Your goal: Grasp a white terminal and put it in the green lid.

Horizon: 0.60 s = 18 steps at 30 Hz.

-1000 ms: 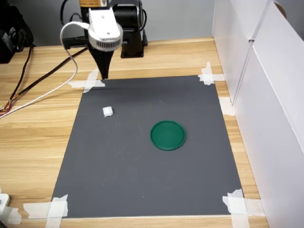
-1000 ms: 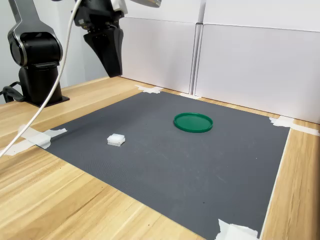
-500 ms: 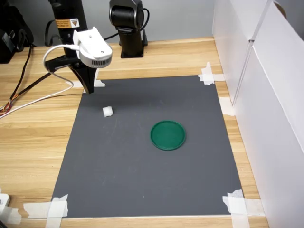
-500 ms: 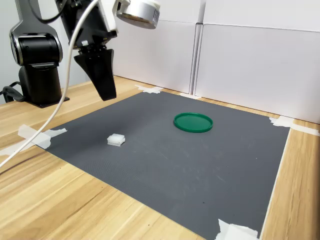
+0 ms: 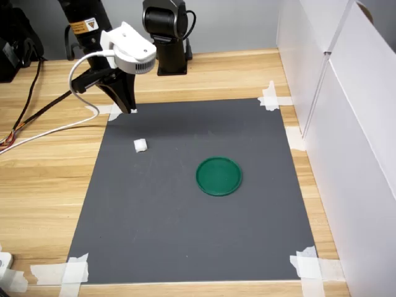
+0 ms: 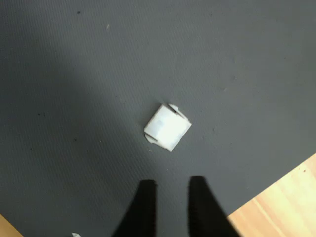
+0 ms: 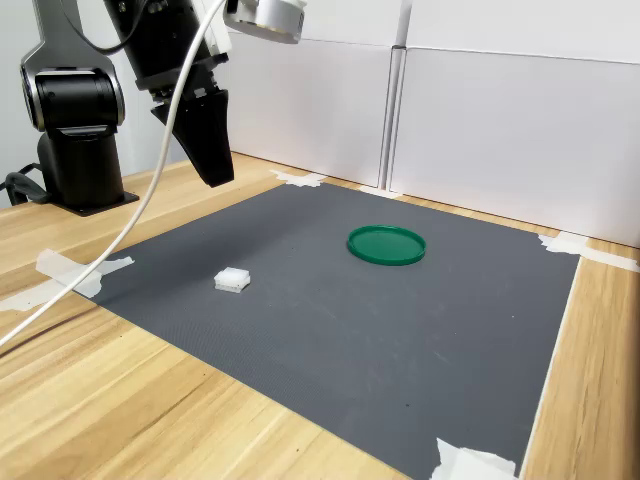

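A small white terminal [image 5: 141, 145] lies on the dark grey mat [image 5: 185, 235], towards the first exterior view's left; it also shows in the second exterior view [image 7: 232, 280] and the wrist view [image 6: 168, 127]. The green lid [image 5: 218, 176] rests flat and empty near the mat's middle, also visible as the green lid [image 7: 386, 244]. My gripper [image 5: 131, 110] hangs in the air above the mat's far left corner, behind the terminal and apart from it. In the wrist view my gripper [image 6: 170, 185] shows two dark fingers with a narrow gap and nothing between them. The gripper [image 7: 220, 180] points down.
White panels [image 5: 346, 124] wall off the first exterior view's right side. Tape strips [image 5: 275, 99] hold the mat's corners to the wooden table [image 5: 43, 185]. The arm's base [image 5: 166, 37] stands behind the mat, and cables [image 5: 43, 127] trail across the table at the left.
The gripper swung towards the first exterior view's left and dropped lower, then came back a little to the right. The terminal and lid have not moved.
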Available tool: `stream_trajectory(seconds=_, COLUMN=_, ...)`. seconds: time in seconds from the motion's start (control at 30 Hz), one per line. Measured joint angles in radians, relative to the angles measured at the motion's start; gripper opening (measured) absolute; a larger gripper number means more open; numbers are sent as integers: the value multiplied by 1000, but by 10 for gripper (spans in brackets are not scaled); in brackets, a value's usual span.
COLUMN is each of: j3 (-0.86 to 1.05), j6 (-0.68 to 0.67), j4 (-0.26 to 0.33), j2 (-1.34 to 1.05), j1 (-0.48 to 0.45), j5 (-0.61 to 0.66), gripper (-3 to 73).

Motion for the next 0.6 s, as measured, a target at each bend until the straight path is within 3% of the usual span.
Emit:
stream_trajectory(seconds=0.1, j3=0, j6=87, j4=-15, j2=0, j1=4, j5=-14, gripper=404)
stream_trajectory(seconds=0.27, j3=-1, j6=281, j4=-141, j2=0, j1=74, j5=-20, gripper=587)
stream_trajectory(seconds=0.4, j3=-1, j6=431, j4=-182, j2=0, j1=111, j5=-19, gripper=632)
stream_trajectory(seconds=0.6, j3=-1, j6=465, j4=-169, j2=0, j1=112, j5=18, gripper=635)
